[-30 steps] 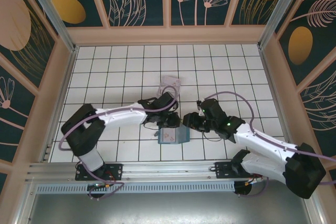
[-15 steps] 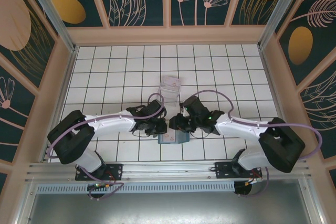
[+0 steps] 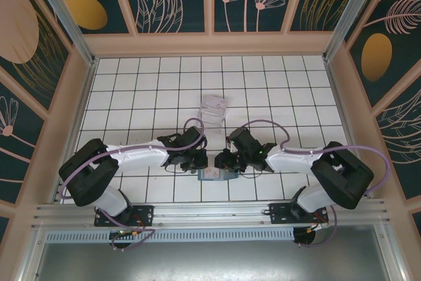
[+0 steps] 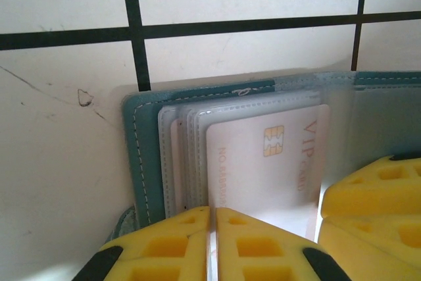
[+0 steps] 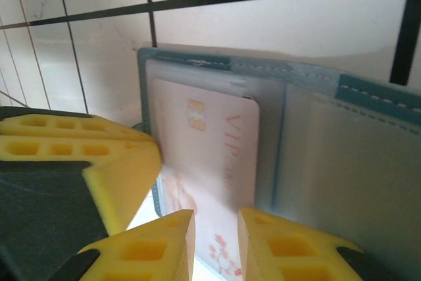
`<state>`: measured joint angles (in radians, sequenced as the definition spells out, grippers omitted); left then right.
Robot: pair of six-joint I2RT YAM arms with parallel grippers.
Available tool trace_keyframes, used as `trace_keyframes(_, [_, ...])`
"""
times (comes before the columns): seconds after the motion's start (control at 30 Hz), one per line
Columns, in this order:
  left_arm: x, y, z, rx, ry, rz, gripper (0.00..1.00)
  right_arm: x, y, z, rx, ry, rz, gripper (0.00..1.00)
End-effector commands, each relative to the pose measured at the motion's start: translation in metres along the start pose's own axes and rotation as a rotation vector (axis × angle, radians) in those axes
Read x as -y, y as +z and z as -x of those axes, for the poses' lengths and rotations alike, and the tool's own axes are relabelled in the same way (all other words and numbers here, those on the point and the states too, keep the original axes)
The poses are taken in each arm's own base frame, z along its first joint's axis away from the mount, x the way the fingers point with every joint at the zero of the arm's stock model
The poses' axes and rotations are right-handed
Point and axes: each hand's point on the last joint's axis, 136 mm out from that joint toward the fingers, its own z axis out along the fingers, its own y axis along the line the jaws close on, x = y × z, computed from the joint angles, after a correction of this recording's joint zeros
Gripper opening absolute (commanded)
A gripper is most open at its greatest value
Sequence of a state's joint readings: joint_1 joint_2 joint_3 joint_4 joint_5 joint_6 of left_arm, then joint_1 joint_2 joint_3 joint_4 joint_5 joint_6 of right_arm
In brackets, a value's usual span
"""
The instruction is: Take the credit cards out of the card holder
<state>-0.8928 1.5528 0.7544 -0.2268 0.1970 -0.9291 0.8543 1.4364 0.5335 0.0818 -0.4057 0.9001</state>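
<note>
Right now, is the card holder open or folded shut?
Open: the card holder lies spread flat, clear sleeves up, pale VIP card showing inside.

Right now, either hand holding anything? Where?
Left hand pinches a thin layer at the card holder's edge; right hand straddles the pale card's edge, not yet closed.

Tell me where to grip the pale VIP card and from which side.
Pinch the pale card by its long right edge, beside the holder's fold; it seems to poke out of the card holder's clear sleeve. Come from the right and pull sideways to the right, out of the sleeve.
</note>
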Motion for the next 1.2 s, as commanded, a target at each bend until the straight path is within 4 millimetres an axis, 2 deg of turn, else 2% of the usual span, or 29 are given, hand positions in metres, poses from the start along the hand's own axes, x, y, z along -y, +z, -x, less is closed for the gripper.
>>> trace_keyframes(0.0, [-0.010, 0.001, 0.001, 0.011, -0.017, 0.033, 0.11, 0.006, 0.002, -0.001, -0.003, 0.012, 0.010, 0.24])
trace_keyframes(0.37, [-0.013, 0.001, 0.001, 0.005, -0.014, 0.046, 0.10, 0.013, -0.001, 0.000, 0.017, 0.012, 0.004, 0.24])
trace_keyframes(0.63, [-0.014, 0.008, -0.003, -0.020, -0.013, 0.039, 0.06, 0.001, 0.000, -0.002, 0.008, 0.014, 0.099, 0.21])
trace_keyframes(1.17, [-0.016, 0.015, -0.008, -0.050, -0.018, 0.040, 0.05, -0.018, -0.011, 0.000, 0.041, -0.018, 0.234, 0.18])
